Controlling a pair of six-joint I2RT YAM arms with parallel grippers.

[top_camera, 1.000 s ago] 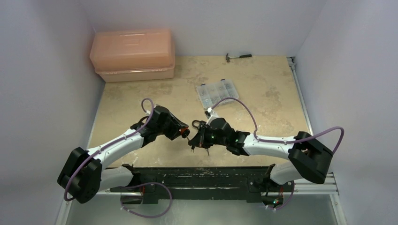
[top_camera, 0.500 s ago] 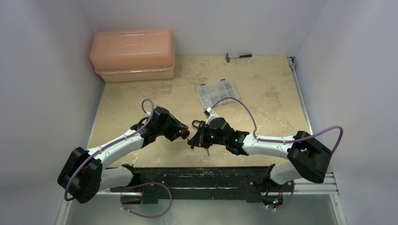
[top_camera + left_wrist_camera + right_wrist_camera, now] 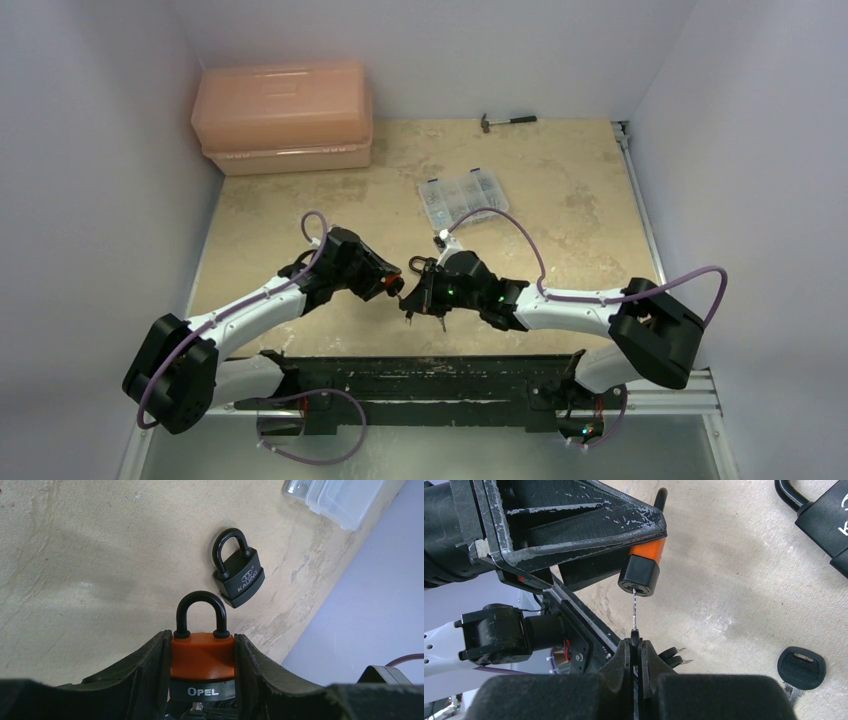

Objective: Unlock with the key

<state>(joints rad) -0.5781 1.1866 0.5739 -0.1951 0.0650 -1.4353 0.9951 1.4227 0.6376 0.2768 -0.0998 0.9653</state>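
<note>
My left gripper (image 3: 202, 641) is shut on an orange padlock (image 3: 202, 655) with a black base marked OPEL and a closed black shackle, held above the table. In the right wrist view the padlock (image 3: 644, 564) shows its base and keyhole. My right gripper (image 3: 635, 647) is shut on the black head of the key. The thin blade (image 3: 634, 611) points up, and its tip meets the keyhole. In the top view the two grippers (image 3: 393, 285) (image 3: 418, 296) meet at the table's near middle.
A black padlock (image 3: 238, 577) lies shut on the table beyond the left gripper. A spare black-headed key (image 3: 801, 667) and a bunch of keys (image 3: 672, 655) lie near the right gripper. A clear parts box (image 3: 463, 197), a pink toolbox (image 3: 283, 118) and a hammer (image 3: 507, 120) sit farther back.
The right arm's elbow has shifted slightly to the left. The grippers, padlock and key stay together in almost the same place.
</note>
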